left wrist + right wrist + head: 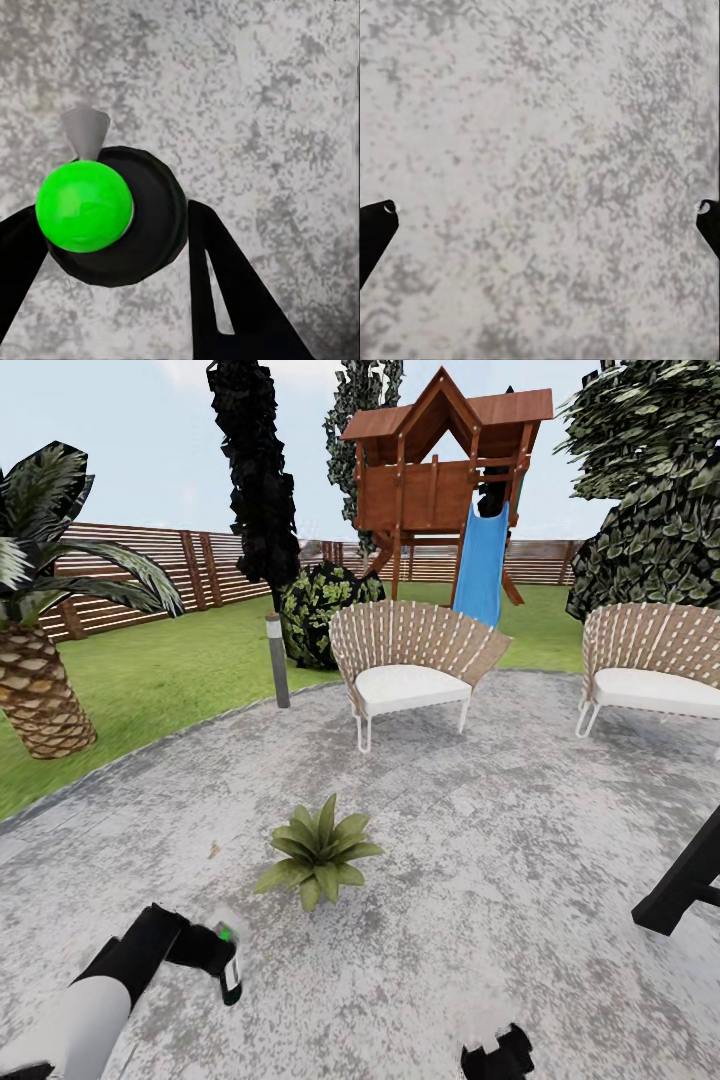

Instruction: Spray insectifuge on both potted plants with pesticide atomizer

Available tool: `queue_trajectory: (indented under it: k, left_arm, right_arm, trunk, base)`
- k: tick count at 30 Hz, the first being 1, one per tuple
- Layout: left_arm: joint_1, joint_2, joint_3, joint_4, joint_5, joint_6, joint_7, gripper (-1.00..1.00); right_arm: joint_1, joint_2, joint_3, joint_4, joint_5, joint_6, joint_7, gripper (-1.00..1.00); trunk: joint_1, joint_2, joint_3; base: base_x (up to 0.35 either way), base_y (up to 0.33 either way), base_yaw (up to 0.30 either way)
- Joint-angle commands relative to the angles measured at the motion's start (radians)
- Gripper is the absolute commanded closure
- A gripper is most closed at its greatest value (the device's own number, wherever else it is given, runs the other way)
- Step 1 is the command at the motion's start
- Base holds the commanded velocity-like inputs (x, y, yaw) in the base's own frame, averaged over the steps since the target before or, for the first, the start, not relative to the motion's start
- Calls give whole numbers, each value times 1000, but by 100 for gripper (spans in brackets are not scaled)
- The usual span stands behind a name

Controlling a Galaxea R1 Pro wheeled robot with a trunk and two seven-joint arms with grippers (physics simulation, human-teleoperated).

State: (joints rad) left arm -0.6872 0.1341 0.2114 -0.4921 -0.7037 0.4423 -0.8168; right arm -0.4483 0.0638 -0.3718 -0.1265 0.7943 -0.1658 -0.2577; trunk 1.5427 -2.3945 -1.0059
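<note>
Gripping the pesticide atomizer (229, 960), my left gripper (215, 952) sits low at the left of the head view, at the end of a black and white forearm, with the bottle hanging dark below a green spot at its top and a pale haze just above it. One potted plant (318, 850), a low rosette of pointed green leaves, stands on the grey paved patio (500, 840) just ahead of that gripper and apart from it; its pot is hidden under the leaves. My right gripper (497, 1055) shows as a black shape at the bottom edge, and from here I cannot tell how its fingers stand. Further off are two white woven chairs (410, 660), a short grey lamp post (277, 660), a palm tree (40, 660) on the lawn (170, 660), a dark leafy bush (320, 610), a wooden play tower with a blue slide (482, 560) and a brown slatted fence (130, 570). From my left wrist, the atomizer (120, 217) is seen from above as a round black body with a bright green ball on it and a small grey cone nozzle, pinched between my two black fingers (232, 292) over speckled paving. From my right wrist, the two black fingertips (375, 225) stand spread far apart at opposite edges, with bare grey paving (540, 180) between them.
</note>
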Motion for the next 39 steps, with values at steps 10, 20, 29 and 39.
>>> queue_trajectory:
  k: [10, 20, 29, 39]
  left_arm:
    - [-101, -17, -6, -9, 3, 414, -45, 100]
    - [-116, -42, -125, -14, 1, 532, -54, 100]
    - [-134, -49, -130, -7, 3, 542, -55, 100]
    - [-118, -45, -190, 34, 4, 542, -112, 100]
  right_arm:
    - [0, -31, -234, 23, -39, 0, -39, -100]
    - [3, -61, -236, 33, -41, -4, -40, -100]
    - [3, -59, -236, 61, -43, -4, -41, -100]
    - [3, -61, -237, 61, -70, -4, -42, -100]
  trunk:
    - [0, 0, -1]
    - [0, 0, -1]
    - [0, 0, -1]
    - [0, 0, -1]
  base:
    - [0, 0, 0]
    - [154, 0, 0]
    - [336, -56, 0]
    - [206, -32, -151]
